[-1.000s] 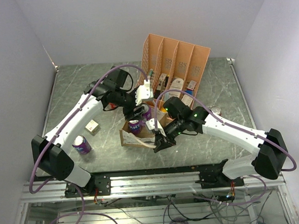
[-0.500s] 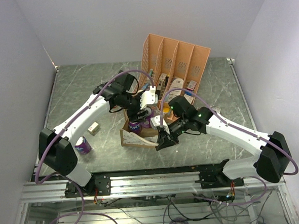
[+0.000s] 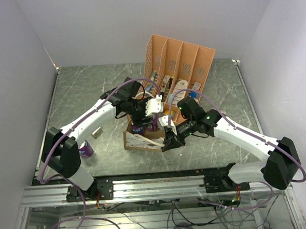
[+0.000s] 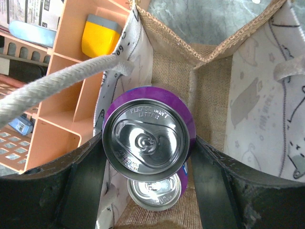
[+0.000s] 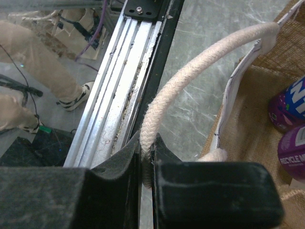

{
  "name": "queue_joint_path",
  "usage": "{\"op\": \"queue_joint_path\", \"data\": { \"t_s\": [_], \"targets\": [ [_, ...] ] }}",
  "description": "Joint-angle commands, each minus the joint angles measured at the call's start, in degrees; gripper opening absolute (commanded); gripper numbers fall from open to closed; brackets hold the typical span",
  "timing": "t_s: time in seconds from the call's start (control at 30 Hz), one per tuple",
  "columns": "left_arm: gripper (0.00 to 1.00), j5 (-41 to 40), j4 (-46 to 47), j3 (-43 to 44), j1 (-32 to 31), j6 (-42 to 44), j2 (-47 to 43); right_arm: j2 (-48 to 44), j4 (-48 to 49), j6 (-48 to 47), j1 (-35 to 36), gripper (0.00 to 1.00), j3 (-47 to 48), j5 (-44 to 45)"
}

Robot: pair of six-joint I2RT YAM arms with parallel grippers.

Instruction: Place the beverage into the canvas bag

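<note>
Left gripper [image 3: 144,120] is clamped on the purple can [image 4: 147,143], holding it upright inside the canvas bag [image 4: 209,81], probably just above a second can [image 4: 155,193]. Right gripper [image 5: 147,152] pinches the rope handle [image 5: 190,81] tight, I guess to hold the mouth open.

Desk [image 3: 76,93]: grey marbled top | file rack [image 3: 182,56]: orange, slotted, upright at rear centre, small packets in its compartments, yellow-and-grey item [image 4: 100,39] in one | small block [image 3: 96,132]: pale, left of centre | aluminium rail [image 5: 125,71]: along near edge
</note>
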Motion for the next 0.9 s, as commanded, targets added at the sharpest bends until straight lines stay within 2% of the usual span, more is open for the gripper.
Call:
{"op": "queue_joint_path", "data": {
  "t_s": [0.0, 0.37, 0.57, 0.87],
  "targets": [
    [0.07, -2.76, 7.99, -2.08, -1.46, 2.09, -0.89, -1.61, 0.37, 0.35, -1.11, 0.00, -1.27, -1.22],
    [0.09, -6.82, 10.43, -5.94, -2.17, 0.46, 0.30, -2.11, 1.06, 0.45, -2.01, 0.00, -2.42, -1.25],
    [0.18, -10.04, 13.18, -8.56, -2.50, -1.13, 0.82, -1.98, 1.20, 0.36, -2.10, 0.00, -2.52, -1.10],
    [0.38, -10.85, 14.55, -9.61, -3.23, -3.54, 0.50, -1.76, 1.24, 0.49, -2.35, 0.01, -2.17, -0.91]
  ]
}}
